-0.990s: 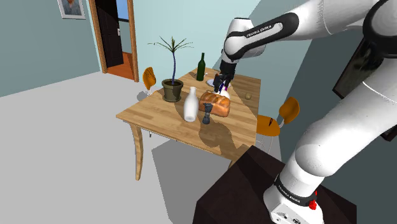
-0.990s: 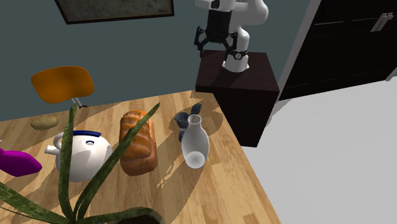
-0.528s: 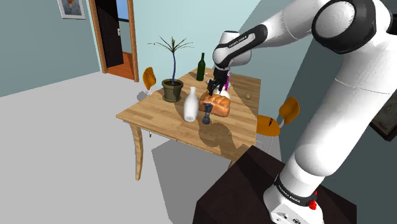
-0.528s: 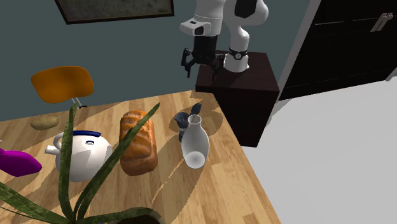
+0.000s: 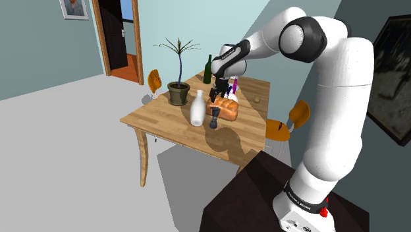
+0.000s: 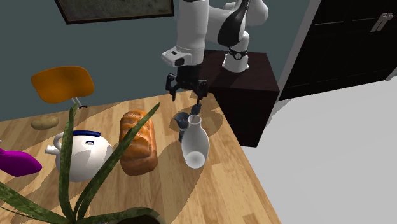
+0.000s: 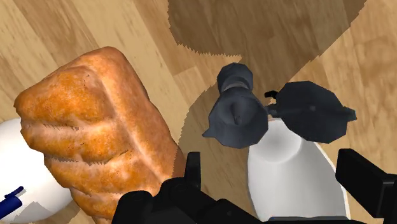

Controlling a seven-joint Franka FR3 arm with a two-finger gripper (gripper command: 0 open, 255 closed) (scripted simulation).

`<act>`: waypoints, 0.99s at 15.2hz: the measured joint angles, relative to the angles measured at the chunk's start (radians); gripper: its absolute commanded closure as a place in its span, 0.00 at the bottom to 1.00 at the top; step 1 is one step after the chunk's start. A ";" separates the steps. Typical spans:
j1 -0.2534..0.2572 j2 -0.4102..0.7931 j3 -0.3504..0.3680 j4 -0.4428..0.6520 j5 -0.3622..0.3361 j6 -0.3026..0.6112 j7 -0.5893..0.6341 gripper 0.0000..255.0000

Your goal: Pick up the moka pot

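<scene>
The black two-finger end effector (image 6: 186, 91) hangs over the near corner of the pale wooden counter (image 6: 210, 184), pointing straight down. Its fingers (image 7: 366, 181) stand wide apart with nothing between them.

Right underneath, clear of the fingertips, is the small dark grey moka pot (image 6: 182, 119). It stands upright on the counter, so its long axis runs vertically, in line with the approach. In the wrist view the pot (image 7: 236, 113) is seen from the top, knob and spout showing. It does not sit on the midline between the fingers: it lies off toward the finger on the bread side, and a little ahead of the tips.

Here's the catch. The tall white narrow-necked bottle (image 6: 195, 145) stands just beside the pot, and in the wrist view its body (image 7: 286, 168) lies across much of the gap between the fingers. On the pot's other flank sits the golden-brown loaf of bread (image 7: 95, 133), near but apart from it.

So the descent looks to hinge on a small sideways shift toward the loaf, away from the bottle, to centre the pot before dropping. Go straight down from here and the fingers likely meet the bottle's neck first.
</scene>
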 measured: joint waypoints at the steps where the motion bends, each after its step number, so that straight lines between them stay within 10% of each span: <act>1: -0.013 0.045 0.003 0.046 0.014 -0.002 -0.014 0.00; 11: -0.046 0.207 0.025 0.129 0.056 0.073 -0.035 0.00; 12: -0.045 0.209 0.025 0.125 0.056 0.080 -0.034 1.00; 15: -0.044 0.210 0.025 0.122 0.057 0.086 -0.033 1.00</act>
